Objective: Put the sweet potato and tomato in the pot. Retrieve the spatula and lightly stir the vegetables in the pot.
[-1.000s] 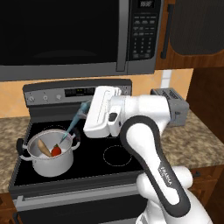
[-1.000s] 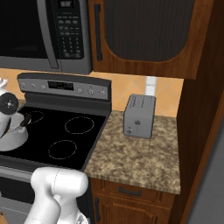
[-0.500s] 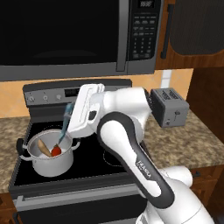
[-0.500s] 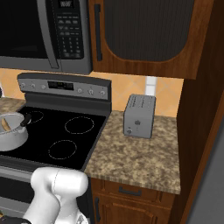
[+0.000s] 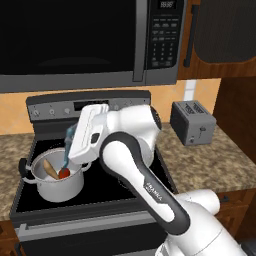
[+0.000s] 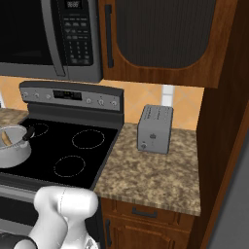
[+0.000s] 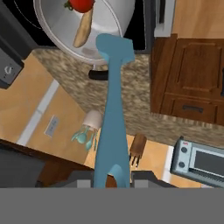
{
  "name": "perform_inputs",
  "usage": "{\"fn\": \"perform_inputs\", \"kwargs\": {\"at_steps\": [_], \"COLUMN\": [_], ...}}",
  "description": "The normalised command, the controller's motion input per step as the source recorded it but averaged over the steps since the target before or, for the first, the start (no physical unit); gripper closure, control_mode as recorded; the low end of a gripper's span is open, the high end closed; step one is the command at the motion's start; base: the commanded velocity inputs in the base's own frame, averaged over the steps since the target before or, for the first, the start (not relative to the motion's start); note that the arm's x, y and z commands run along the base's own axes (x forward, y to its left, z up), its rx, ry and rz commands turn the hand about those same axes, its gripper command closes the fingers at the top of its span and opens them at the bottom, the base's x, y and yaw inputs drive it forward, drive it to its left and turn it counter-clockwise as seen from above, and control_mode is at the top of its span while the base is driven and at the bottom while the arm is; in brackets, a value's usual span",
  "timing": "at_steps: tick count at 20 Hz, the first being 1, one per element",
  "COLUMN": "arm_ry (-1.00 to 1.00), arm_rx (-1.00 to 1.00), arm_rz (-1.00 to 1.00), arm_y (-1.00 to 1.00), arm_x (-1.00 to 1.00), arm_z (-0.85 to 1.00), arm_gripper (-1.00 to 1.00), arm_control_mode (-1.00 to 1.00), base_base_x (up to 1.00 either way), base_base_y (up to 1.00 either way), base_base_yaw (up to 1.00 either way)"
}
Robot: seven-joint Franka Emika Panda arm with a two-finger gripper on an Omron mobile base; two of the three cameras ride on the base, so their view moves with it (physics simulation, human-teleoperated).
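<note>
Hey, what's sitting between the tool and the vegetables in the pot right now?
The spatula held by the tool: in the hand view its blue shaft runs up to the pot, its blade just short of the sweet potato and tomato.

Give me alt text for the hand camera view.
The gripper holds a blue-grey spatula pointing toward a steel pot that contains a sweet potato and a tomato. Wooden cabinets sit beside the pot.

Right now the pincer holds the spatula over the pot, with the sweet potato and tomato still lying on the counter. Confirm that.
Wrong on one count: the sweet potato and tomato already lie inside the pot, as the hand view shows. The pincer does hold the spatula over it.
</note>
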Motion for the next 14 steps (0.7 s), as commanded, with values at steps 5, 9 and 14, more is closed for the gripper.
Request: {"fn": "perform_inputs", "kwargs": {"at_steps": [5, 9, 14], "arm_ry": [0.02, 0.03, 0.01], "arm_rx": [0.01, 0.00, -0.01], "arm_rz": [0.00, 0.00, 0.00], "arm_y": [0.51, 0.17, 0.00], "arm_x": [0.26, 0.32, 0.12], "arm_z": [-0.28, -0.09, -0.10], "arm_gripper": [1.00, 1.00, 1.00], "arm_control_mode": [-1.00, -1.00, -1.00], "base_base_x": [0.00, 0.00, 0.00], "base_base_y": [0.00, 0.00, 0.00], "base_base_yaw": [0.00, 0.00, 0.00]}}
